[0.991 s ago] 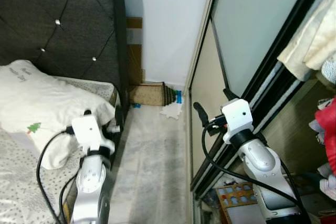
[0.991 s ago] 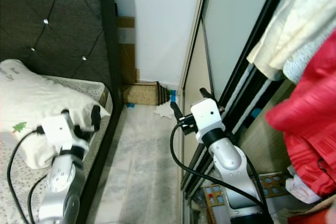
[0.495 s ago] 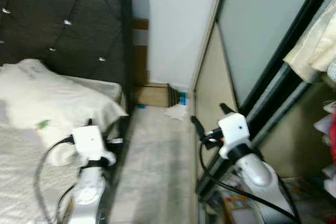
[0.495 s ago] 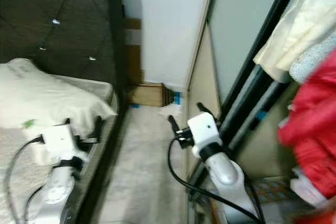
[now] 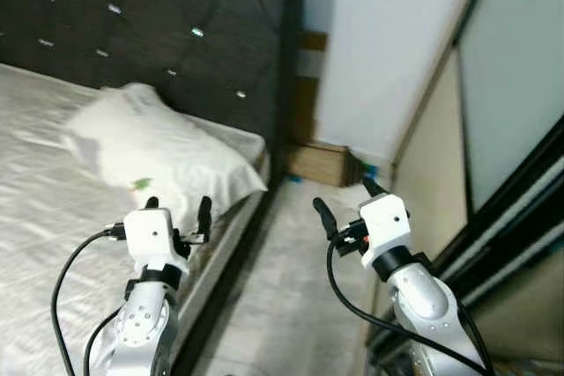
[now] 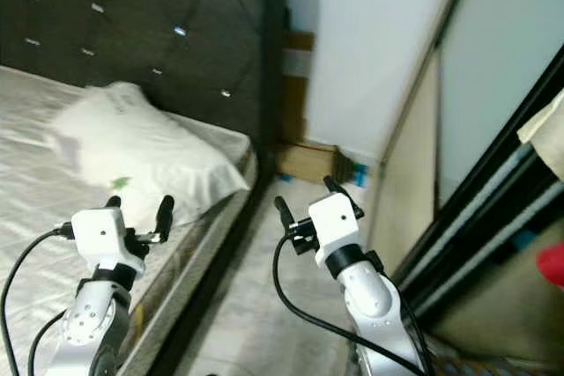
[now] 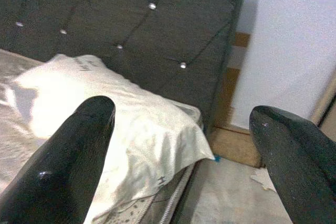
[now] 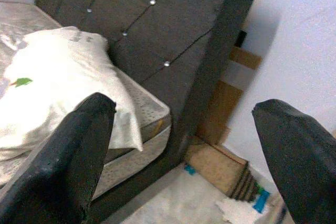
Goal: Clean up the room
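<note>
Bedside aisle with both grippers raised and empty.

Left gripper (image 5: 176,210) hovers over the edge of the grey patterned mattress (image 5: 44,182), its two black fingers (image 7: 63,166) spread wide with nothing between them; right gripper (image 5: 345,202) hangs over the pale marble-look floor (image 5: 291,279) of the aisle, fingers (image 8: 79,156) likewise spread and holding nothing. On the mattress, against the dark tufted headboard with shiny studs (image 5: 176,33), lies a white rumpled pillow with a small green tree print (image 5: 163,147), one corner drooping over the bed's edge. At the far end of the aisle, against the white wall (image 5: 379,41), a tan cardboard box (image 5: 322,163) sits on the floor, with a crumpled white scrap of paper (image 8: 237,211) near it and a bit of blue beside that. A sliding wardrobe door with frosted panel and dark frame (image 5: 515,121) runs along the robot's right.
</note>
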Available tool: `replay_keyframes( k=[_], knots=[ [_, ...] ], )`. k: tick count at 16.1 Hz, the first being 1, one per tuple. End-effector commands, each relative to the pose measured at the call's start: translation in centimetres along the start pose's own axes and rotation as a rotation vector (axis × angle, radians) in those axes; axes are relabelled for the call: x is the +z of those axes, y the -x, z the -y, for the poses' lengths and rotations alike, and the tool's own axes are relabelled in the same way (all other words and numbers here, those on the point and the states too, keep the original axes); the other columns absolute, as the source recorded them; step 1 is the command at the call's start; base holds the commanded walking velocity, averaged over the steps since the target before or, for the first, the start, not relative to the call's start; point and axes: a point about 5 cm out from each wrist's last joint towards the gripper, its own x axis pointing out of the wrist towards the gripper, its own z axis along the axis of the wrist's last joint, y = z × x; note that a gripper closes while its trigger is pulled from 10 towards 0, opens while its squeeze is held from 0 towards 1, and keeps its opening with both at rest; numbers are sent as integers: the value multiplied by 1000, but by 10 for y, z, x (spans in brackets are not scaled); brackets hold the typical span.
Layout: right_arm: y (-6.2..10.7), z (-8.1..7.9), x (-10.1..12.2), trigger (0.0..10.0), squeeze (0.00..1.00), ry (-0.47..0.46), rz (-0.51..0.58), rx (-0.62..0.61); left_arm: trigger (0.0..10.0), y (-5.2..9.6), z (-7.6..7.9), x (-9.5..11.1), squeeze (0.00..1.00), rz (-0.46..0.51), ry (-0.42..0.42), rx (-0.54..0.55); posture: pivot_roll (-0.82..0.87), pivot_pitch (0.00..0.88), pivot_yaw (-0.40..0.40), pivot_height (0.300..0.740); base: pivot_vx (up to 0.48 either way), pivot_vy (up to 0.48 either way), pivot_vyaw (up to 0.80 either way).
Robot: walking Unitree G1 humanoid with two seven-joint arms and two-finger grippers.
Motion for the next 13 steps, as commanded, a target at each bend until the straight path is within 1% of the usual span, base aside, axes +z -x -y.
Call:
replay_keyframes(
  k=[1, 9, 13],
  knots=[
    [2, 4, 4, 10000, 0, 4, 8, -20, 10000, 1, 4, 3, 0, 4, 4, -15, 29, 61, -34, 740, 0, 0, 800],
    [2, 3, 2, 10000, 0, 4, 0, -25, 10000, 0, 6, 5, 0, -6, -3, -25, 26, 72, -22, 740, 0, 0, 800],
    [-1, 2, 3, 10000, 0, 8, 5, -25, 10000, -2, 6, 7, 0, -4, -8, -22, 29, 73, -20, 740, 0, 0, 800]
  ],
)
